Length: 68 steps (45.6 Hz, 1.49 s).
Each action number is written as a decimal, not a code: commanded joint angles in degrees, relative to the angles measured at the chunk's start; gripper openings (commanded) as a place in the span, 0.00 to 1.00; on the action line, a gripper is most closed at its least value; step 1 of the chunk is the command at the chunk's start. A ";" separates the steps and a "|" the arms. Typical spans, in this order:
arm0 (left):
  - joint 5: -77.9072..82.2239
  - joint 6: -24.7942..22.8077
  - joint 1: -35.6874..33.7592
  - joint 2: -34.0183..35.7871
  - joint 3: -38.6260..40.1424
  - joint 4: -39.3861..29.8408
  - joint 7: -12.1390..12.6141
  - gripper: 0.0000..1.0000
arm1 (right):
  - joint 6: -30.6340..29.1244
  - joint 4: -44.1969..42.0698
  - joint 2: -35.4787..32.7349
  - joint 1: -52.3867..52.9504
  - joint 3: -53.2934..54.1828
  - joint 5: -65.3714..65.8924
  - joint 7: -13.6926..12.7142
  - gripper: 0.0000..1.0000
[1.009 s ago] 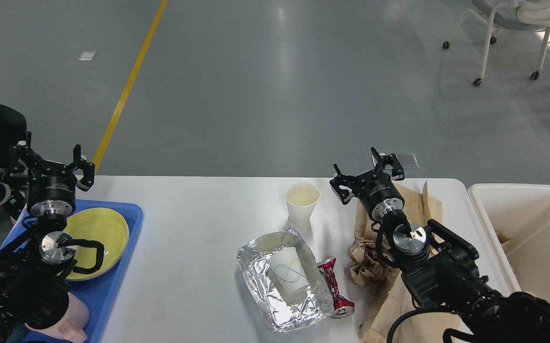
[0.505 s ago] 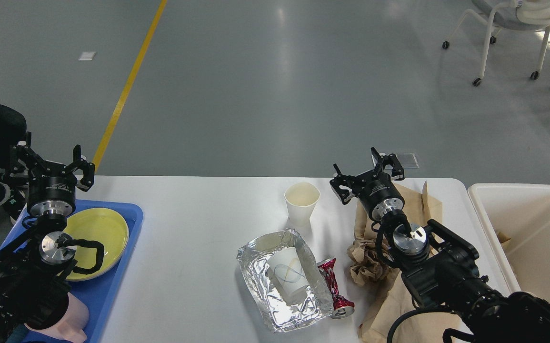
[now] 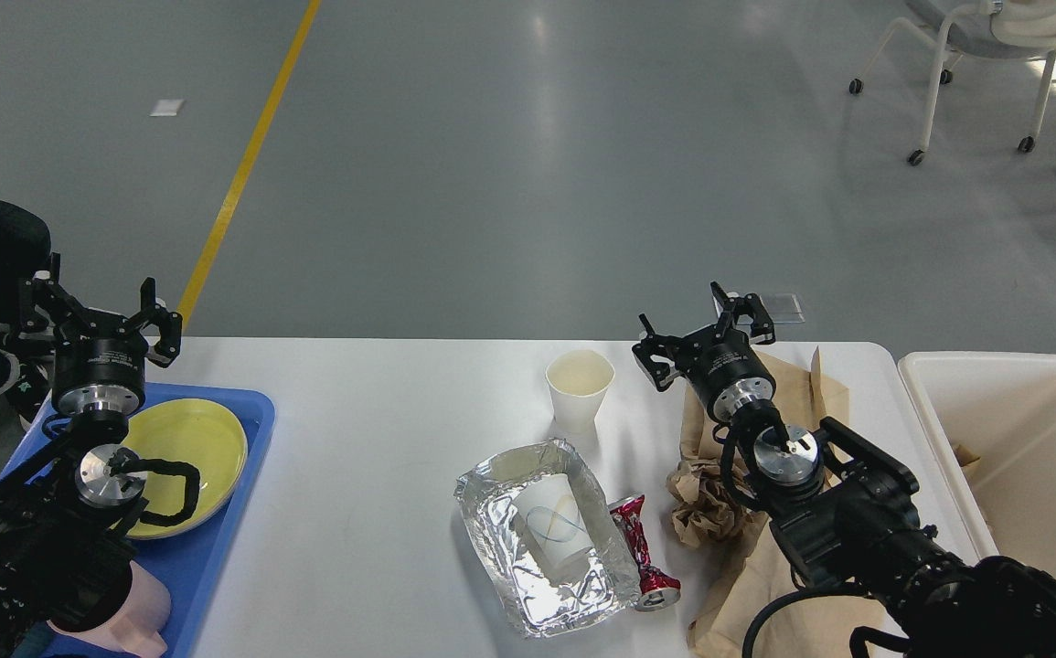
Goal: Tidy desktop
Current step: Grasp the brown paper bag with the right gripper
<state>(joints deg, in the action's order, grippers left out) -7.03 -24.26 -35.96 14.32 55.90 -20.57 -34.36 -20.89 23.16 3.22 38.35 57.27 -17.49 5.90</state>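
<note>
Head view: desktop [image 3: 381, 429] seen spanning lower half, blue tray [image 3: 226, 512] at its left end, cream bin [image 3: 1021, 439] off its right end. Foil tray [image 3: 541, 535] taken as landmark, lying near desktop's front middle; paper cup on its side seen inside it. Upright paper cup [image 3: 580, 387] placed just behind foil tray. Crushed red can [image 3: 645, 553] touching its right edge. Crumpled brown paper [image 3: 720, 493] spread right of can. Right gripper [image 3: 706, 329] held behind and right of foil tray, fingers spread, nothing gripped. Left gripper [image 3: 98, 315] held far left of foil tray, above blue tray's far edge, fingers spread, empty. Yellow plate [image 3: 185, 443] seen in blue tray.
</note>
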 commanded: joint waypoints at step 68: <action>0.09 0.00 0.01 0.00 0.00 0.00 0.00 0.97 | 0.24 -0.93 -8.06 -4.68 0.12 0.00 -0.10 1.00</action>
<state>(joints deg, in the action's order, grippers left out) -7.00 -24.26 -35.94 14.33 55.90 -20.56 -34.40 -20.78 22.35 -4.35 34.08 57.52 -17.49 5.88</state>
